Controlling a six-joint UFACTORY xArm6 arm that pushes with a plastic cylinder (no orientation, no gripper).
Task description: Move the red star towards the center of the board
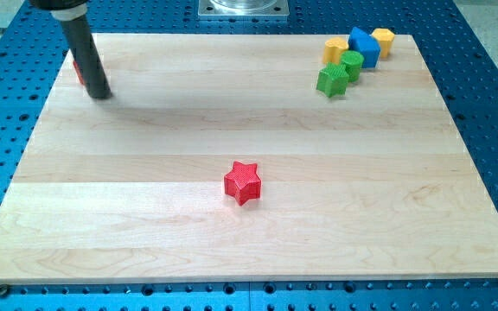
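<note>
The red star lies on the wooden board, a little below the board's middle. My tip rests on the board near its top left corner, far up and to the left of the star. A red block is mostly hidden behind the rod, with only a sliver showing at the rod's left side; its shape cannot be made out.
A cluster of blocks sits at the top right corner: a green star, a green cylinder, a blue triangle, a yellow block and a yellow hexagon. Blue perforated table surrounds the board.
</note>
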